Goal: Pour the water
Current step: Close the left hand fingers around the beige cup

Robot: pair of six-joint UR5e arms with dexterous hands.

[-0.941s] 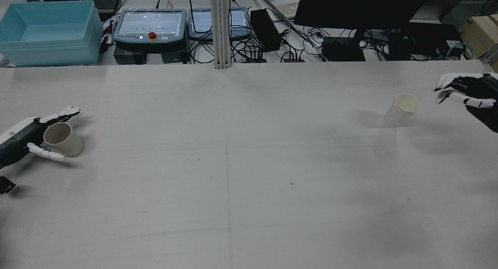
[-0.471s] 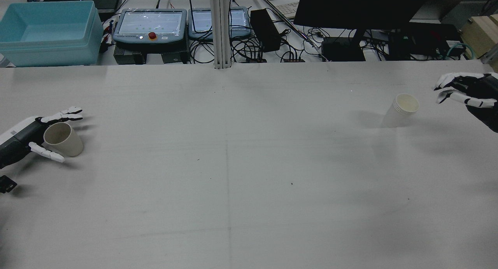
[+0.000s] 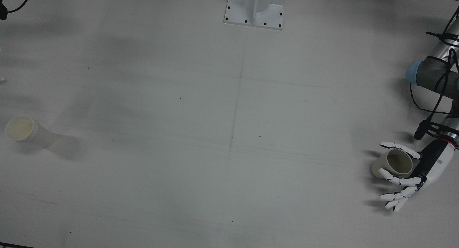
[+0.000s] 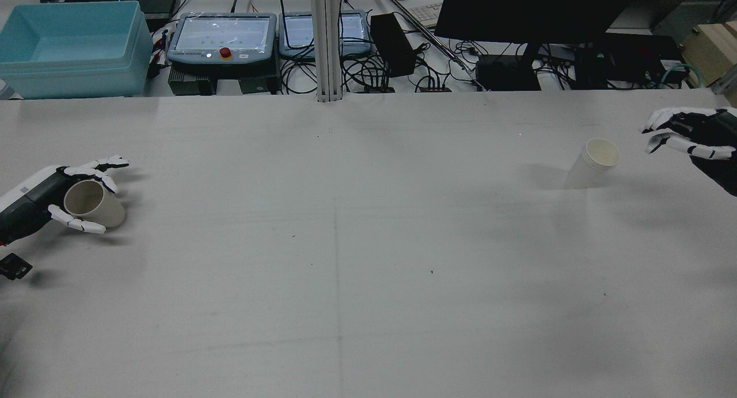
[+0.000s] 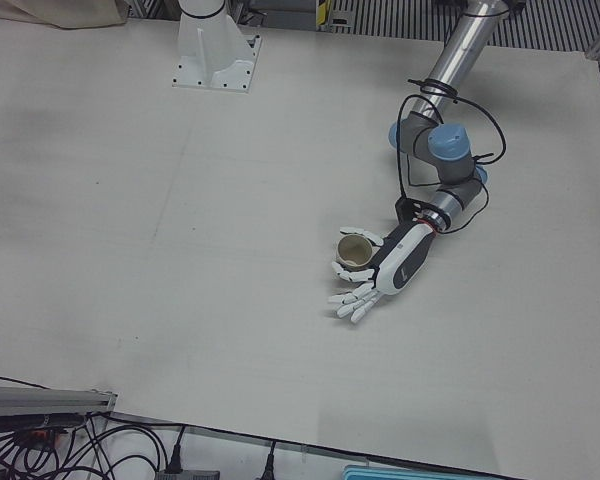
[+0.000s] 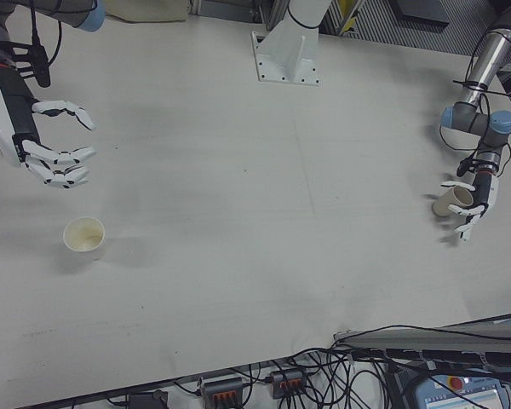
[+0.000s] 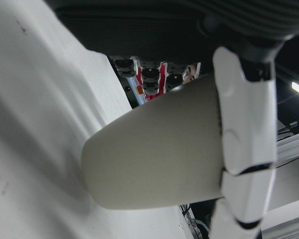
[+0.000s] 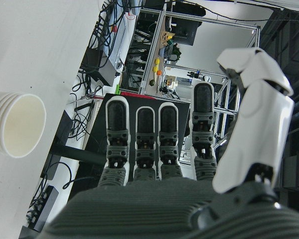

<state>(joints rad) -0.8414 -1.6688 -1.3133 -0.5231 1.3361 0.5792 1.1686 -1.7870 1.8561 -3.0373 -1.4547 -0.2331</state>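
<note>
- Since the earlier rear pictures, the left robot hand [image 4: 69, 199] had crept a little forward and its fingers had drawn in closer round the beige cup [image 4: 92, 204]; the right robot hand [image 4: 688, 136] and the white cup stack [image 4: 596, 162] had not shifted.
- At the far left of the worktop [image 4: 368, 242] in the rear view, the beige cup stood upright beside the left robot hand's palm. Fingers curved on both sides of its wall, but the grasp looked loose; I could not tell whether it was fully clamped.
- By my judgement the beige cup was smooth, rigid plastic or ceramic: not easily crushed. Hold was best taken at mid-wall with gentle, even pressure, clear of the rim.
- At the far right, the white cup stack stood upright with its mouth open. The right robot hand hovered near it, fingers apart, holding nothing.
- The left hand view alone showed a finger [image 7: 246, 134] pressed flat against the beige cup's side, contact the rear view left unclear.
- The front view looked into both cups but showed no water plainly, and missed the right robot hand, which the right-front view showed [image 6: 55, 153] above the white cup stack [image 6: 83, 234].
</note>
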